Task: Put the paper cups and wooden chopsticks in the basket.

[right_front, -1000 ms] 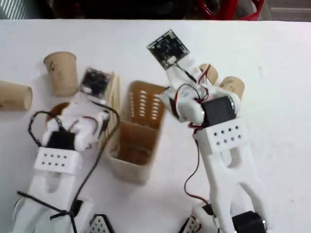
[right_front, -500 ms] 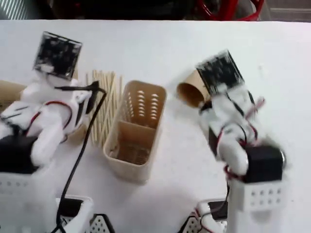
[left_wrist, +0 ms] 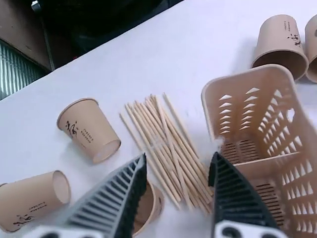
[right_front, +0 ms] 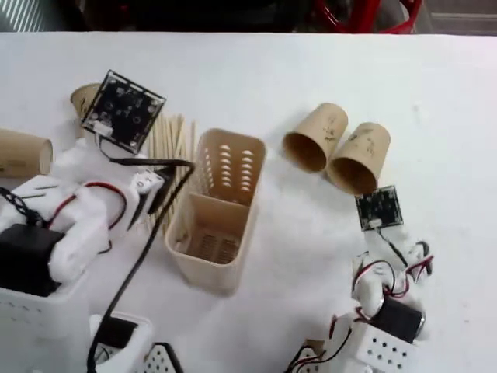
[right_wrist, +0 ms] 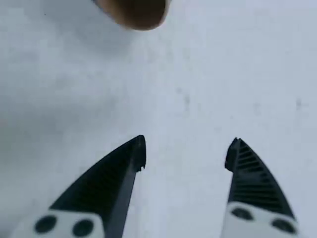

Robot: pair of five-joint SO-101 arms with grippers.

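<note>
The left hand (left_wrist: 179,163), fingers apart, hangs above the chopsticks (left_wrist: 163,134) just left of the basket (left_wrist: 247,106); the right hand (right_wrist: 188,144), also apart, hangs over the worktop (right_wrist: 223,74).

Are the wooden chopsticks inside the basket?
No, the wooden chopsticks lie in a loose pile on the table beside the basket.
</note>
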